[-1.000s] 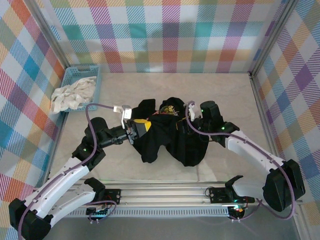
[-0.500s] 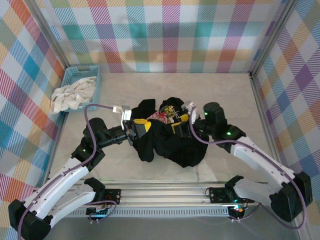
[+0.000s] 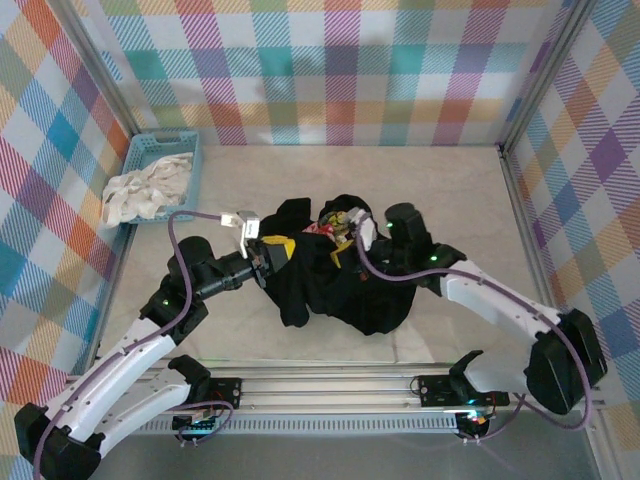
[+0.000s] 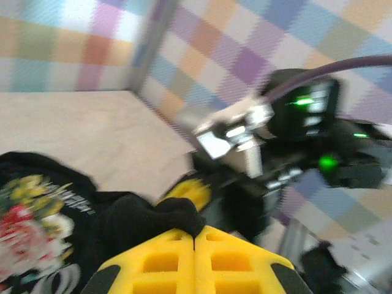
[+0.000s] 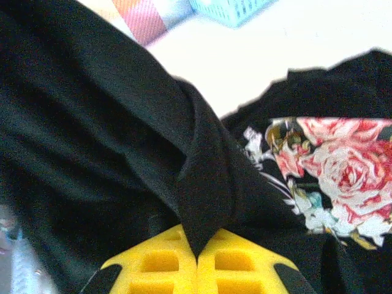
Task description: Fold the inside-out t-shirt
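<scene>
The inside-out t-shirt (image 3: pixel 340 290) lies bunched up in the middle of the table, black, with a rose print (image 3: pixel 338 222) at its far edge. My left gripper (image 3: pixel 272 255) sits at the shirt's left side, its yellow fingers shut on a bump of black cloth (image 4: pixel 174 214). My right gripper (image 3: pixel 352 240) is over the shirt's upper middle, close to the left one. In the right wrist view its jaws (image 5: pixel 197 245) are shut on a raised fold of the shirt (image 5: pixel 208 184), with the rose print (image 5: pixel 337 171) just to the right.
A blue basket (image 3: pixel 190 150) at the back left holds a white-cream cloth (image 3: pixel 145 190) that spills over its near side. Checked walls close in the table on three sides. The right arm's wrist (image 4: pixel 294 141) hangs close in front of my left gripper.
The right gripper moved left over the shirt toward the left gripper and closed on a fold of black cloth. The left gripper stayed shut on its cloth.
</scene>
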Robot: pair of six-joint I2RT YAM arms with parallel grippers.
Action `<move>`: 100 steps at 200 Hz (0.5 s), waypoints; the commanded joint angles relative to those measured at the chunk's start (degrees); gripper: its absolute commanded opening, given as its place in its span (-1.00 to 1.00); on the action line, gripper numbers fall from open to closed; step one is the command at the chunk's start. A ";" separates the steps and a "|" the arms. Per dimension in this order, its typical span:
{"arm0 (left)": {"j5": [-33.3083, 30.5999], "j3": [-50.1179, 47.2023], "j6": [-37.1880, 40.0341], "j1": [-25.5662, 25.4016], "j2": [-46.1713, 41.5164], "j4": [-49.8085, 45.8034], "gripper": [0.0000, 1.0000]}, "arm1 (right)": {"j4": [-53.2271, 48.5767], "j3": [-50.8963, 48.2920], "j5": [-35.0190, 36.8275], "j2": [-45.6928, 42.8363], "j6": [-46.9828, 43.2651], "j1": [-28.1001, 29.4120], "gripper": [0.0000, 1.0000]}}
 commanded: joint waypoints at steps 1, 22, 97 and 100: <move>-15.97 1.90 0.99 0.72 0.55 -7.91 -1.00 | 13.17 -2.86 -15.90 -5.29 7.36 -2.88 -1.00; -20.11 2.91 0.31 0.72 2.65 -11.22 -0.93 | 20.73 -4.28 -19.87 -4.85 13.15 -2.94 -1.00; -21.26 7.58 1.31 -3.37 3.21 -22.96 0.01 | 24.63 -4.30 -16.18 -1.01 16.29 -2.91 -1.00; -22.31 7.74 1.25 -3.90 3.07 -23.50 0.04 | 24.65 -4.27 -16.11 -0.92 16.34 -2.94 -1.00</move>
